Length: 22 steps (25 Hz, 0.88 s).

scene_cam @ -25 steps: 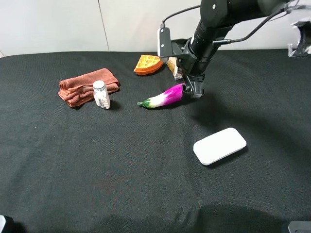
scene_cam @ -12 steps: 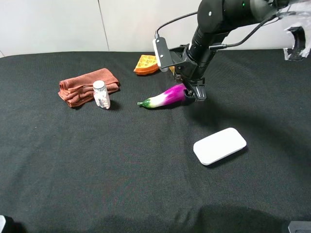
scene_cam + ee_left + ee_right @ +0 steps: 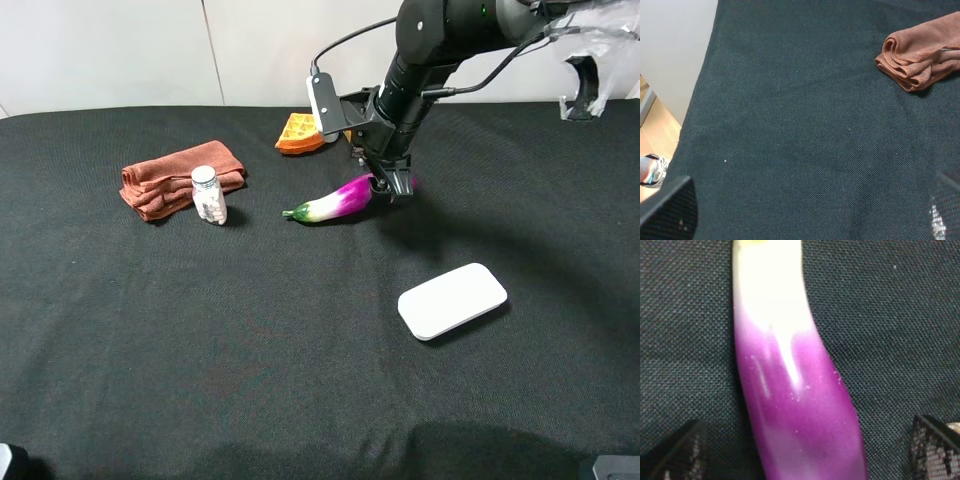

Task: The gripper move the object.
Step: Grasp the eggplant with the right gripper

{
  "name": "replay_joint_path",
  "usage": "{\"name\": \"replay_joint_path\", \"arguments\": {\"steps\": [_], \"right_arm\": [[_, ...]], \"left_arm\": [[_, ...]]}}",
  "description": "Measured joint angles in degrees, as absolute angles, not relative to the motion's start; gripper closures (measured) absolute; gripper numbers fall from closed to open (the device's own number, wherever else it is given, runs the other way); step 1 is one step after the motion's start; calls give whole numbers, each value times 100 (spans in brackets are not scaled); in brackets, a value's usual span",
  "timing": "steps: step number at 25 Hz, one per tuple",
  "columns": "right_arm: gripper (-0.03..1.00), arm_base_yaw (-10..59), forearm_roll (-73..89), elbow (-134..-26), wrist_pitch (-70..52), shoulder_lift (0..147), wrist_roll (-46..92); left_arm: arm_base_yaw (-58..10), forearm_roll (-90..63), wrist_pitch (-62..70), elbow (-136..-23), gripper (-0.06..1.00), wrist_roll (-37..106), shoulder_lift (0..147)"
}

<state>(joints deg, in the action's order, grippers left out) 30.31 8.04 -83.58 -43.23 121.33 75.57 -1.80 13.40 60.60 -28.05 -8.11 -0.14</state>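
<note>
The right gripper (image 3: 392, 184) is hanging low over the black cloth (image 3: 300, 360) with its fingers (image 3: 679, 452) spread wide, and the eggplant (image 3: 792, 385) is lying flat on the cloth between them. A strip of bare cloth is showing on each side of the fruit, so the fingers are straddling it and gripping nothing.

The magenta end is sitting in the gap, while the white neck and green stem are pointing away from the fingertips. The skin is shining like hard moulded plastic. It is probably going to feel light and stiff, and slick enough to squirt out of a shallow pinch. The body is also curving and tapering, so closing across the thick magenta part, square to its length, is looking like the safest hold.

Nothing is lying against the eggplant beside the fingers. Just behind them the orange waffle wedge (image 3: 303, 133) is sitting near the arm's wrist camera. On the open side, further off, the white case (image 3: 452, 300) is resting well apart. Beyond the stem end, a small white bottle (image 3: 208, 195) is standing upright against a folded brown towel (image 3: 180, 178).

The left gripper (image 3: 807, 210) is waiting far away near the cloth's edge, fingers apart and empty.
</note>
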Motion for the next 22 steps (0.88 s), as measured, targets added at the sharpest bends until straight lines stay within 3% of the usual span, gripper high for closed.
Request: {"name": "replay_joint_path", "arguments": {"steps": [22], "right_arm": [[36,3031,809,-8362,-4172,12330,7557]], "left_arm": [[-180,1419,6060,-2805,-1,-861,-14]]}}
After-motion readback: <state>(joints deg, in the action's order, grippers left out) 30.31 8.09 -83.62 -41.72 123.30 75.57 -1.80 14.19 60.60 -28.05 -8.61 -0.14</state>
